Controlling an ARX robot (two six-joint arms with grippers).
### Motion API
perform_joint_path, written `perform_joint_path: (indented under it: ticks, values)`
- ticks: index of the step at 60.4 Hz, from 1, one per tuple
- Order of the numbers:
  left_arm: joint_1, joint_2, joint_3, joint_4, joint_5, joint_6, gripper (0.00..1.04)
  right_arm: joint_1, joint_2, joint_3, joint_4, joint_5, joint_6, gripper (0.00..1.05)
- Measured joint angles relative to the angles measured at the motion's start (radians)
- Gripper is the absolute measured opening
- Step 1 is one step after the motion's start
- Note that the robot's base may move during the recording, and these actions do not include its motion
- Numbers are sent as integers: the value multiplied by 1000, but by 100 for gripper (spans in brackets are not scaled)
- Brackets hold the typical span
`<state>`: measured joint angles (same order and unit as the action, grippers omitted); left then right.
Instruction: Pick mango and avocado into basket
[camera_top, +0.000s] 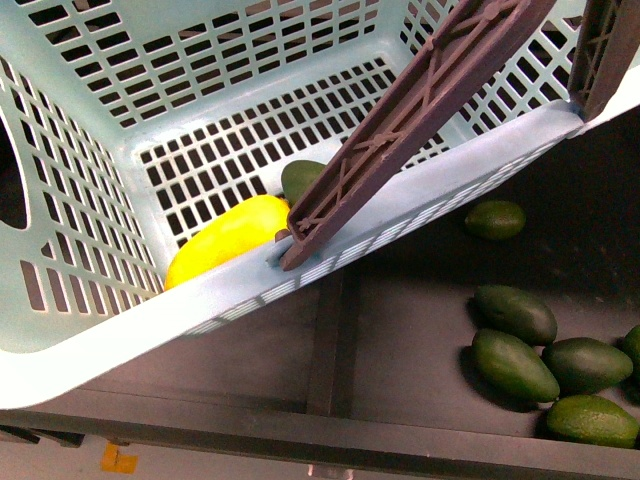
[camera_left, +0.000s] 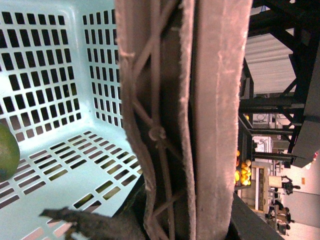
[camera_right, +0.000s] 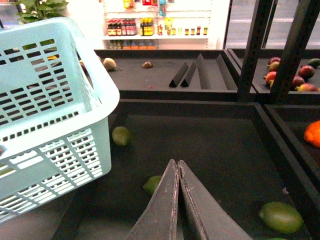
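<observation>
Front view shows, at the left, the light turquoise slotted plastic basket (camera_top: 90, 330) tilted toward the camera, with the smooth bright yellow oval mango (camera_top: 226, 238) lying on its floor against the near wall and a dark green dull-skinned avocado (camera_top: 300, 178) just behind it, partly hidden by a brown ribbed handle (camera_top: 400, 130). Both fruits appear to be inside, so the picking looks finished; what seems left is carrying or setting down the basket. Further right, loose dark green avocados (camera_top: 515, 365) lie in the black display tray (camera_top: 400, 350). The left wrist view is filled by the brown handle close to the lens, suggesting the left pincer holds it, though I cannot tell its state. The right pincer (camera_right: 176, 172) hangs pressed together and empty over the dark tray, beside the basket.
</observation>
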<state>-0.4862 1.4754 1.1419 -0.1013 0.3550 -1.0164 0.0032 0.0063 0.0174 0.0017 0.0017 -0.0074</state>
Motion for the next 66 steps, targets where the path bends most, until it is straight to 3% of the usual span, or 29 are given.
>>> perform_joint_path:
  ticks: [9, 16, 31, 54, 55, 59, 64, 66]
  values:
    - [0, 0, 0, 0, -3, -1, 18, 0, 0, 0, 0, 0, 0, 29]
    - [0, 0, 0, 0, -2, -1, 18, 0, 0, 0, 0, 0, 0, 55]
    - [0, 0, 0, 0, -2, 0, 18, 0, 0, 0, 0, 0, 1, 96]
    - [0, 0, 0, 0, -2, -1, 18, 0, 0, 0, 0, 0, 1, 96]
    - [-4, 0, 0, 3, -27, -6, 18, 0, 0, 0, 0, 0, 1, 96]
    - [-39, 8, -4, 88, -338, -131, 18, 0, 0, 0, 0, -3, 1, 96]
    - [-30, 28, 7, 114, -546, -217, 18, 0, -1, 0, 0, -2, 1, 96]
    - [-10, 43, 18, 116, -566, -219, 18, 0, -1, 0, 0, -1, 1, 96]
